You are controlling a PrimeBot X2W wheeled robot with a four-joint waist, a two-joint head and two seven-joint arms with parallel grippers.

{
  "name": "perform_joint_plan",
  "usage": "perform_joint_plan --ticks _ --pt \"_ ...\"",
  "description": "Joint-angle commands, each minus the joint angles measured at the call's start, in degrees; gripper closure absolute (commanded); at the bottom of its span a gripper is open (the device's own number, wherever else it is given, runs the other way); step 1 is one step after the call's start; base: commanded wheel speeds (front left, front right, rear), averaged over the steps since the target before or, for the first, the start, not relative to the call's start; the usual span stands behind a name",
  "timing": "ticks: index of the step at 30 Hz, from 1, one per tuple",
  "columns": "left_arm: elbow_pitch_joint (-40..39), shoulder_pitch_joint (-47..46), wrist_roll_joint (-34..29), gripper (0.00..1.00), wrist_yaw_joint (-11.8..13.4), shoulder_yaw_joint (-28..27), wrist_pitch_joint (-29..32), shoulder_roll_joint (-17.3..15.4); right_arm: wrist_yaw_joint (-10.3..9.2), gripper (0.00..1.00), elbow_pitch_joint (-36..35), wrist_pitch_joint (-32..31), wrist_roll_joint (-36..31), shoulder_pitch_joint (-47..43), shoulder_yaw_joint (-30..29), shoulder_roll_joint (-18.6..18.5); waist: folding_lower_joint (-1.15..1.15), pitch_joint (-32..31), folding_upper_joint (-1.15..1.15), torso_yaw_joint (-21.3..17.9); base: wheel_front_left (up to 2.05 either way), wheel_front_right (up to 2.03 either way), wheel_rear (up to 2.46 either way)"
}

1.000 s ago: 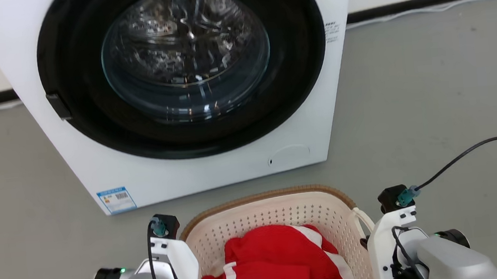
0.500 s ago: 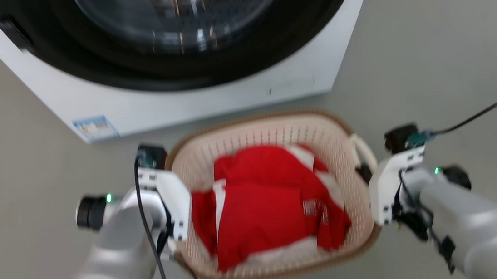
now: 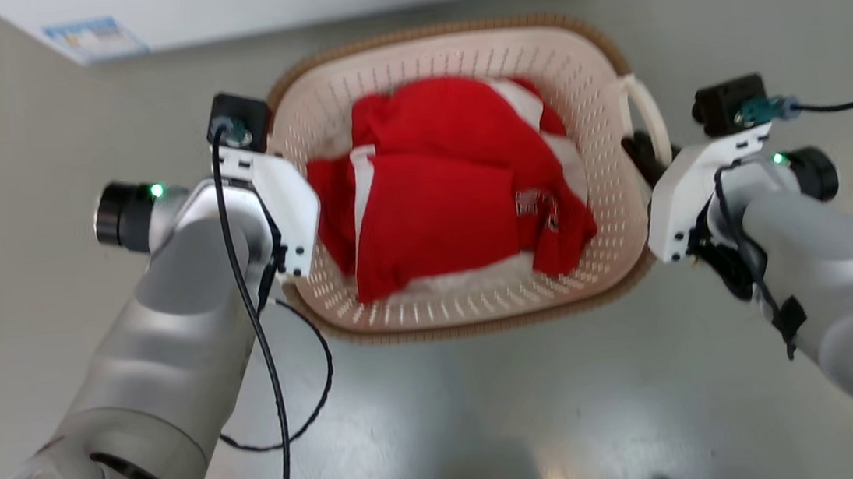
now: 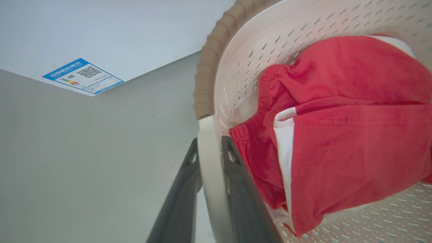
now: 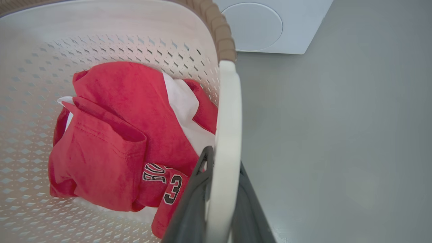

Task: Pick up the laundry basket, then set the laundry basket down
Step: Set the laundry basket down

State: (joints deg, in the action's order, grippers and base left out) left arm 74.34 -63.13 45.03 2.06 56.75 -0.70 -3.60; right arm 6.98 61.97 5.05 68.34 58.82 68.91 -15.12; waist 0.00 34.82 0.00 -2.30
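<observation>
– Laundry basket (image 3: 474, 327): how is it held?
– Left gripper (image 4: 210, 145) pinches the left handle (image 4: 209, 182); right gripper (image 5: 224, 158) pinches the right handle (image 5: 228, 111).
– Position?
– Between both arms, over the grey floor (image 3: 491, 421); contact with it cannot be told. Red clothes (image 3: 453, 190) lie inside; the washing machine (image 3: 294, 2) stands beyond the far rim.
</observation>
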Motion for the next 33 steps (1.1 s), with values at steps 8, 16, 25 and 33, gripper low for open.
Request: perform_joint_plan --ticks 8,16,25,33 --pt "-0.38 -5.18 -2.08 1.00 2.58 0.17 -6.54 -1.11 0.51 1.00 -0.32 7.59 -1.48 2.93 1.49 -0.26 0.00 9.01 0.00 1.12 0.00 0.00 0.00" --pt "-0.38 -7.13 -3.31 1.00 4.16 1.06 -11.34 -1.46 0.51 1.00 -0.27 9.90 -3.44 4.82 -1.27 -0.35 0.00 12.84 0.00 0.93 0.00 0.00 0.00" --pt "-0.38 -8.44 -3.69 1.00 5.08 0.96 -13.73 -1.38 0.51 1.00 -2.81 9.94 -12.65 3.91 -11.54 -0.68 0.00 15.40 0.00 1.30 0.00 0.00 0.00" --pt "-0.38 -9.30 -3.89 1.00 5.15 0.83 -14.16 -1.71 0.51 1.00 -3.35 9.94 -17.88 2.04 -17.14 0.50 0.00 16.83 0.00 1.48 0.00 0.00 0.00"
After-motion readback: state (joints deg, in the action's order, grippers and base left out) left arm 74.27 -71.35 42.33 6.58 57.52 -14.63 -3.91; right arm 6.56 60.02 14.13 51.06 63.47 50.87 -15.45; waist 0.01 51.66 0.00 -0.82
